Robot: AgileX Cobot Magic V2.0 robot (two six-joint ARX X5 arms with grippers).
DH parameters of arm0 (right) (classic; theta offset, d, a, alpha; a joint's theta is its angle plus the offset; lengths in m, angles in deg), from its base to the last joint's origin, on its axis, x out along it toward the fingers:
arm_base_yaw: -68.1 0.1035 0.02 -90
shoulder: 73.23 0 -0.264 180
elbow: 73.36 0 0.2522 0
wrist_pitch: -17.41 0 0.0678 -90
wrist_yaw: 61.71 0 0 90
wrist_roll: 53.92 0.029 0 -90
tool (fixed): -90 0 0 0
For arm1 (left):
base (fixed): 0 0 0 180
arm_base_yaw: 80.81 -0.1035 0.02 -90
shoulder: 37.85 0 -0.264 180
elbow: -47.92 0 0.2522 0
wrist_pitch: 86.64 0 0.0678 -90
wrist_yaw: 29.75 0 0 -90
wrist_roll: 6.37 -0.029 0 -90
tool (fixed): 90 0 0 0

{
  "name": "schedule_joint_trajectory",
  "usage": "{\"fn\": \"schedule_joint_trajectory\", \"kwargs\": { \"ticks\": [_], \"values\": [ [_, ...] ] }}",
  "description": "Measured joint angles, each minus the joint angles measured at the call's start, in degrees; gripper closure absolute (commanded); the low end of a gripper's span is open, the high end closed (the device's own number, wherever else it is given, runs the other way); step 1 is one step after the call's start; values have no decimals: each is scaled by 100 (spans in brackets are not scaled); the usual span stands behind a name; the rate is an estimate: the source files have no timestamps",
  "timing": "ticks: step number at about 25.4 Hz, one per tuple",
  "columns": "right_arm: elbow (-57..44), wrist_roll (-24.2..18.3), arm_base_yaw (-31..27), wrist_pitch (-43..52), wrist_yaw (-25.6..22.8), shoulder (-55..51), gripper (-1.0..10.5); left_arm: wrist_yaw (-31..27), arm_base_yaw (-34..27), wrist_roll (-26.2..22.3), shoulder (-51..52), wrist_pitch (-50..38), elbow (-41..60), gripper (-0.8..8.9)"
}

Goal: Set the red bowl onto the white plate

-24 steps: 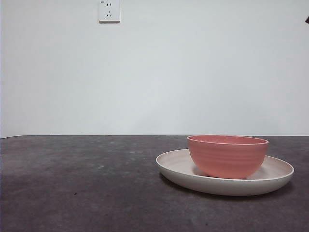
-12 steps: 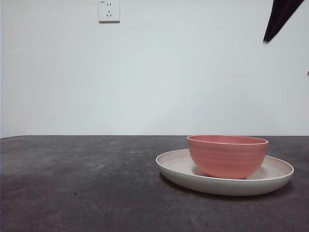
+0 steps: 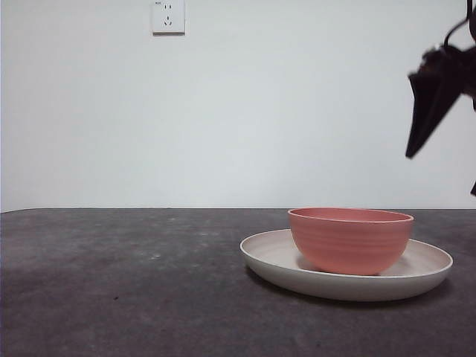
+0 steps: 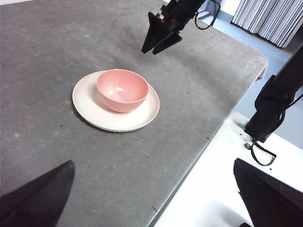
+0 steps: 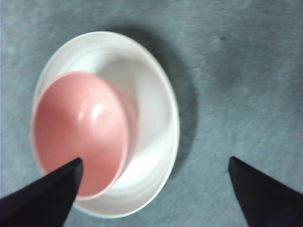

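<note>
One red bowl sits upright inside the white plate, off-centre, on the dark bench. Above and beside them hangs the right gripper, fingers spread and empty. The left gripper waits well apart, likewise released, with nothing between either and the bowl.

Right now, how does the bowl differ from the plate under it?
The bowl is coral-red, the plate cream-white. The bowl is deep with faint ridges on its side; the plate is shallow with a low rim. The bowl is much narrower and sits on the plate, toward one side. Both are round and matte; only the bowl is empty.
</note>
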Motion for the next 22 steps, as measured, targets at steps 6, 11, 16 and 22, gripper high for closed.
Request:
{"fn": "schedule_joint_trajectory", "kwargs": {
  "ticks": [6, 11, 16, 22],
  "values": [
    [0, -26, -61, 393, 4, 474, 552, 0, 0, 0, 0, -2, 0, 158],
    [0, -39, 9, 688, 17, 988, 626, 0, 0, 0, 0, -7, 0, 158],
    [0, -155, 116, 717, 280, 1316, 686, 0, 0, 0, 0, -11, 0, 158],
    [0, -232, 413, 721, 273, 1582, 760, 0, 0, -2, 0, -15, 0, 158]
  ]
}}
